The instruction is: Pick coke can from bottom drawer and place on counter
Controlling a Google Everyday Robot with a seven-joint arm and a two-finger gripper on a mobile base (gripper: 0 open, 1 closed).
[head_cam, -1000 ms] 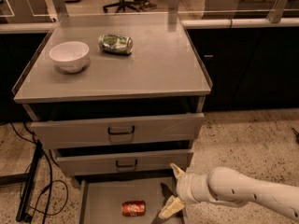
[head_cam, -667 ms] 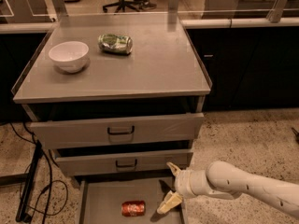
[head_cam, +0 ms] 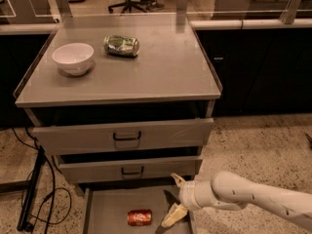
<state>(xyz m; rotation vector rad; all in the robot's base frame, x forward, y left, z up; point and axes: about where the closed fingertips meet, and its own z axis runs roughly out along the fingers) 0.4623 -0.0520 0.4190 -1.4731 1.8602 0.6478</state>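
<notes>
The coke can lies on its side on the floor of the open bottom drawer. My gripper is open over the drawer's right part, just right of the can and apart from it. One pale finger points down toward the drawer floor; the other sits higher, near the middle drawer's front. The white arm reaches in from the lower right. The counter is the grey cabinet top above.
A white bowl and a green can lying on its side sit on the counter. The two upper drawers stand slightly pulled out. Black cables lie on the floor at left. A pale ledge with glass panels runs behind.
My gripper has moved left and a little lower, closer to the coke can. The can and drawers have not moved.
</notes>
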